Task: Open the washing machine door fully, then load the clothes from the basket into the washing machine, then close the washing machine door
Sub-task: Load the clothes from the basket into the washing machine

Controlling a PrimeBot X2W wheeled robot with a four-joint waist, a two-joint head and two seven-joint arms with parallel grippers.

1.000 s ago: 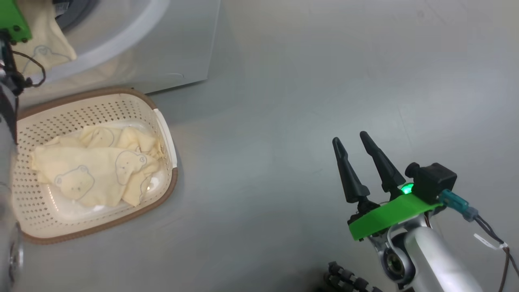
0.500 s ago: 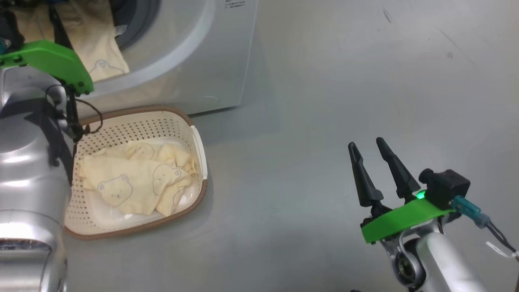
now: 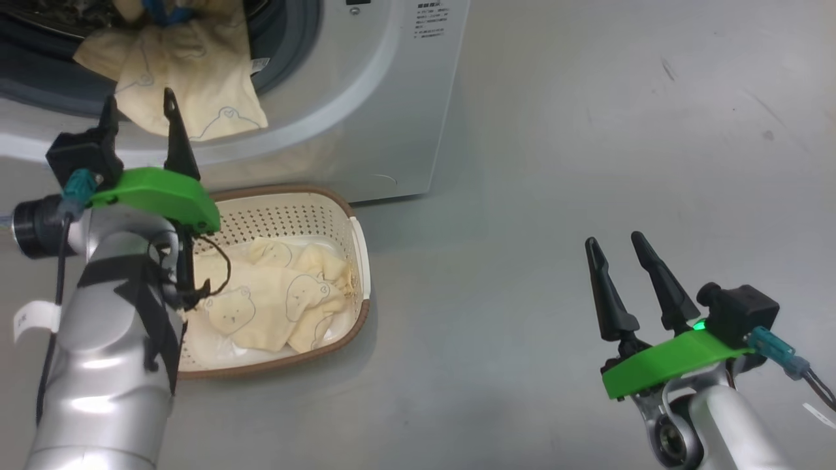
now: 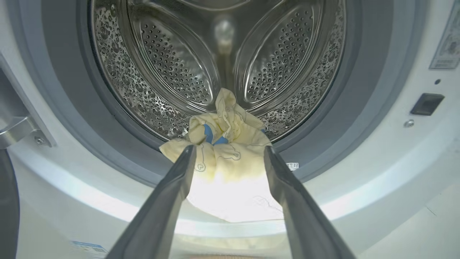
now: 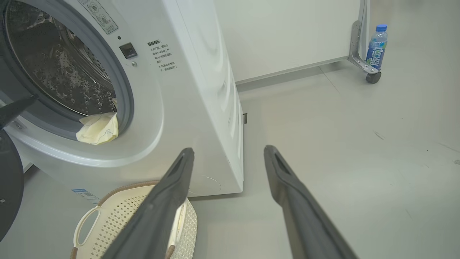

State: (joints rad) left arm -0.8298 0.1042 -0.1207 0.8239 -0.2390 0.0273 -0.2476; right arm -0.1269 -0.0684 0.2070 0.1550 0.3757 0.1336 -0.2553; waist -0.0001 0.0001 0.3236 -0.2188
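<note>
Fingers (image 4: 167, 201) of left claw (image 4: 229, 148) point into washing machine (image 4: 377, 144).

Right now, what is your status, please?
Left jaws, right jaws open, empty. One garment hangs out over the gasket, may block the door. More clothes in the basket.

Some writing is legible. The big white front-loading washing machine (image 5: 201, 90) bears small black printed lines (image 5: 161, 54) beside its opening; a clear plastic bottle (image 5: 376, 45) wears a blue label (image 5: 374, 57) with white characters.
</note>
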